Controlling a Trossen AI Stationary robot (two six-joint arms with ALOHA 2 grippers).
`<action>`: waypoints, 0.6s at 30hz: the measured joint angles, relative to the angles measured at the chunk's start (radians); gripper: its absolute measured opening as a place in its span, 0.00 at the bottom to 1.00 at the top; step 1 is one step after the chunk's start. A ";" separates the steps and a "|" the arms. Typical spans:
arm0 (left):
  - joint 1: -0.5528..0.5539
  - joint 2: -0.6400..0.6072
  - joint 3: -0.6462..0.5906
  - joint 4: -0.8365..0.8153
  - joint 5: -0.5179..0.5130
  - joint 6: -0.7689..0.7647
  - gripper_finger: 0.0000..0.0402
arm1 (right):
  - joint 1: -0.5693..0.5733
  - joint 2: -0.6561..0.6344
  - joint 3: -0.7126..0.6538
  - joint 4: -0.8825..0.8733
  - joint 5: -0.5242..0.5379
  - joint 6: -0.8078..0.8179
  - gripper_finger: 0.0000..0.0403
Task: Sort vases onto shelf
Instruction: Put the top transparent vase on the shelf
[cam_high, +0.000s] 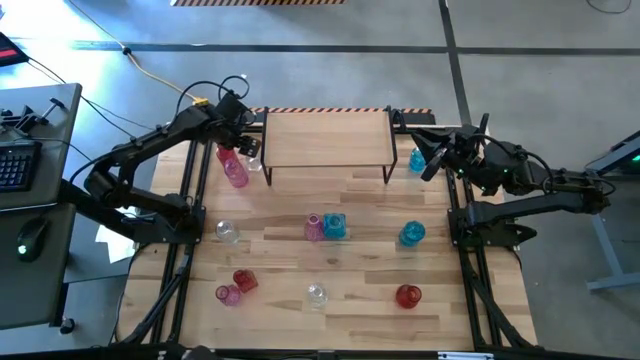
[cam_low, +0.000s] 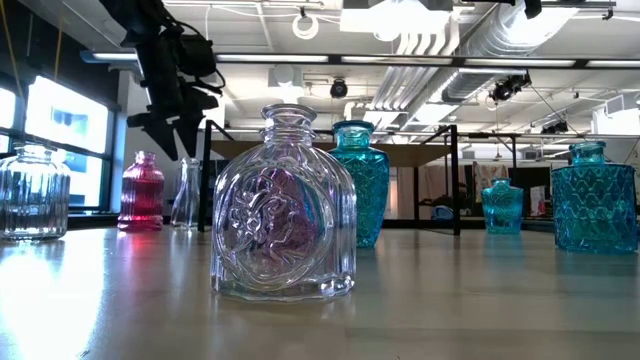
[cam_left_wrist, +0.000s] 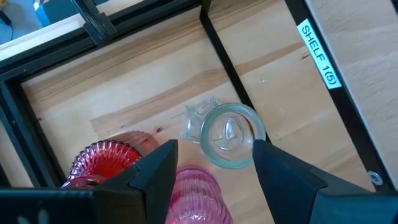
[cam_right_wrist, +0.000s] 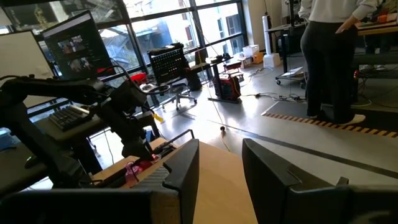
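Surface: a slatted wooden tabletop (cam_high: 350, 300) is seen from above, grey floor around it; the shelf (cam_high: 326, 140) stands at its far edge and is bare.
Vases: scattered over the tabletop, none yet on the shelf.
Left gripper (cam_left_wrist: 214, 163): held above a cluster at the shelf's left end; fingers apart, nothing between them.
Target relation: a clear vase (cam_left_wrist: 229, 135) lies directly below and just ahead of the fingers, upright, its mouth facing the wrist camera; a pink vase (cam_left_wrist: 196, 190) and a red vase (cam_left_wrist: 102, 158) stand just beside it.
Right gripper (cam_right_wrist: 221, 163): raised at the shelf's right end, fingers parted, empty; a blue vase (cam_high: 416, 158) stands near it.
Nearer arm: left, judged best placed for a straight descent.
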 joint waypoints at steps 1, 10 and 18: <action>0.001 0.000 0.000 0.003 -0.002 -0.006 0.50 | 0.000 0.000 0.000 0.000 0.000 0.000 0.27; 0.011 -0.001 0.000 0.006 -0.019 -0.008 0.50 | 0.000 0.000 0.000 0.000 0.000 0.000 0.27; 0.009 -0.001 0.000 0.007 -0.017 -0.008 0.50 | 0.000 0.000 0.000 -0.001 0.000 0.000 0.27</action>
